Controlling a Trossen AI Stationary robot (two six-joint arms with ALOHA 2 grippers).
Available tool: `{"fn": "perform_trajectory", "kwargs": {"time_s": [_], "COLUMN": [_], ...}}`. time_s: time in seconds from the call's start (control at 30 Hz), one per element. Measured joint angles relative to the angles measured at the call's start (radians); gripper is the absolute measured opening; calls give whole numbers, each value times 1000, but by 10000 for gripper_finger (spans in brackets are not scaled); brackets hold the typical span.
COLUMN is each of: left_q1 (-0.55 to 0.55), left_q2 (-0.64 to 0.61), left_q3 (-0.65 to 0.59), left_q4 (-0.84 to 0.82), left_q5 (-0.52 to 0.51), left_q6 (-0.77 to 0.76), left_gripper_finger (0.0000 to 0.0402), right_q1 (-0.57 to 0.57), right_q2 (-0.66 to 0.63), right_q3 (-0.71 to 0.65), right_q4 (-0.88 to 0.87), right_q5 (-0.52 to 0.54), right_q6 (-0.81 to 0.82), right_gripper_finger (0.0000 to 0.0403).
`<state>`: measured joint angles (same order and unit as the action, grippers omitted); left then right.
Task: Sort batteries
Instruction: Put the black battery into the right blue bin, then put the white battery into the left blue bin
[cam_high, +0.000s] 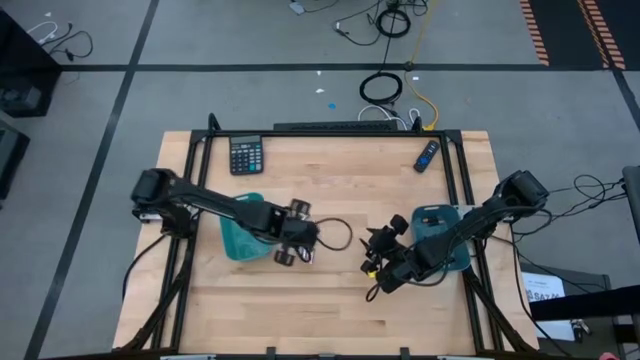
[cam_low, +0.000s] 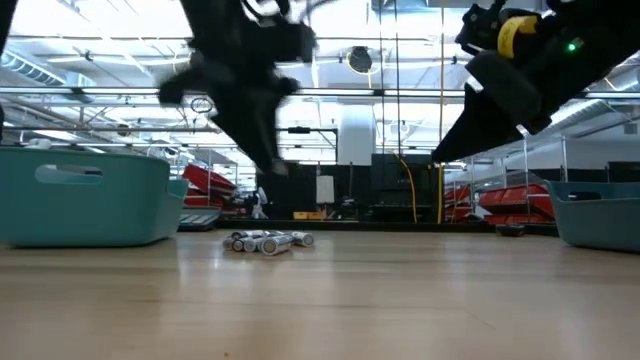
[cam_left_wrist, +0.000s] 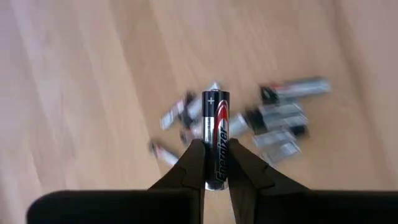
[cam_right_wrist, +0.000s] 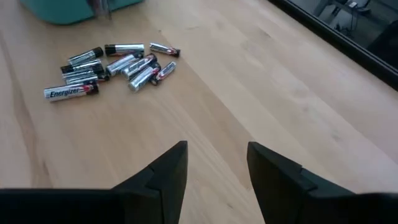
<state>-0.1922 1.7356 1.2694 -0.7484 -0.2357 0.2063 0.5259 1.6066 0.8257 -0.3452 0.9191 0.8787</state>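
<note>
Item one: my left gripper (cam_left_wrist: 213, 163), fingers (cam_left_wrist: 194, 163) pinched on a single battery (cam_left_wrist: 215, 138) (silver, black and red, plus end pointing away from the wrist), held in the air above the battery pile (cam_right_wrist: 112, 65). Item two: that pile, about a dozen loose cells lying on their sides on the wooden table (cam_high: 330, 300), touching or just beside one another; I take it as the landmark for the rest. Seen from table height the pile (cam_low: 268, 241) sits near the middle of the tabletop. Item three: my right gripper (cam_right_wrist: 216, 167), empty, fingers spread with bare wood showing between them, hanging above the table well to the right of the pile. Item four: left teal tray (cam_high: 238, 238), near the pile on its left, partly under my left arm. Item five: right teal tray (cam_high: 452, 245), well apart from the pile on its right, beneath my right arm. Item six: black calculator (cam_high: 246, 154), beyond the pile at the table's far edge. Item seven: dark blue remote (cam_high: 427, 155), far edge also, to the pile's right.
</note>
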Motion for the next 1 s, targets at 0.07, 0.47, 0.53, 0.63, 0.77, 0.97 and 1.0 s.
{"fn": "perform_trajectory", "kwargs": {"time_s": [0.07,0.47,0.53,0.63,0.77,0.97,1.0], "left_q1": [-6,-43,-49,-64,-79,-31,-10], "left_q2": [-67,-155,-155,-155,-160,-170,-168], "left_q3": [1,-144,-188,-215,-185,-110,-111], "left_q4": [-84,-484,-500,-511,-593,-406,-315], "left_q5": [35,126,70,26,-101,-260,-221], "left_q6": [-99,-502,-537,-542,-561,-541,-521], "left_gripper_finger": [43,103,114,131,158,179,179], "right_q1": [0,7,8,7,4,-8,-10], "right_q2": [12,55,56,56,55,55,55], "right_q3": [0,0,0,0,0,0,0], "right_q4": [2,6,6,6,5,6,6], "right_q5": [1,2,2,11,27,27,28], "right_q6": [0,8,8,-1,-22,-52,-52], "right_gripper_finger": [157,157,157,157,157,157,157]}}
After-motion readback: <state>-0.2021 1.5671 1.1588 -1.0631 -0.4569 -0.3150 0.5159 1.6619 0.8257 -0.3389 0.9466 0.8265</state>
